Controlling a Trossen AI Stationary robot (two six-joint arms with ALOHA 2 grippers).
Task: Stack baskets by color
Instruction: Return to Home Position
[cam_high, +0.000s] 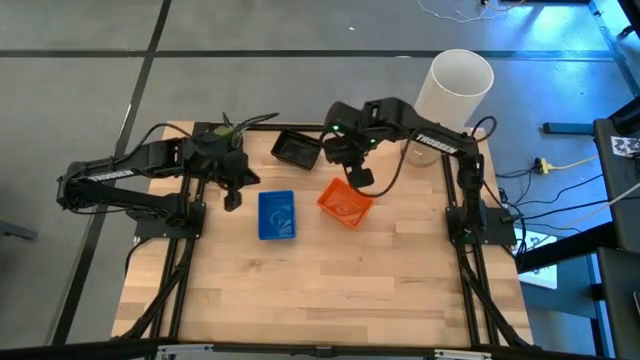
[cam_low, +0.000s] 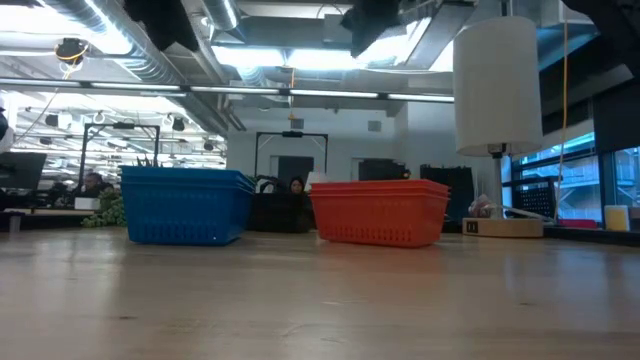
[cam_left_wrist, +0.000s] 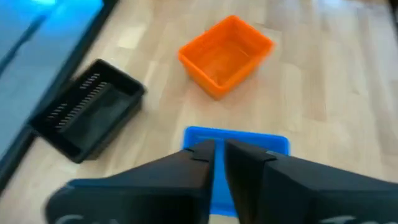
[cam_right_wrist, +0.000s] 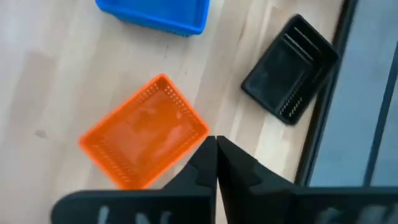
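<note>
Two stacks of nested baskets and a black basket rest on their bottoms on the wooden table. The blue stack (cam_high: 277, 214) is at the centre, the orange stack (cam_high: 344, 203) sits askew to its right, and the black basket (cam_high: 297, 149) lies by the far edge. My left gripper (cam_high: 232, 196) hovers left of the blue stack (cam_left_wrist: 236, 140), fingers closed to a thin slit around nothing. My right gripper (cam_high: 360, 178) hangs above the far corner of the orange stack (cam_right_wrist: 144, 140), shut and empty, pointing steeply down. The black basket (cam_right_wrist: 291, 67) lies beyond it.
A tall white cylinder (cam_high: 455, 85) stands at the table's far right corner, and a small green plant (cam_high: 228, 130) at the far left behind my left arm. Bare wood (cam_high: 320, 290) stretches across the near half of the table.
</note>
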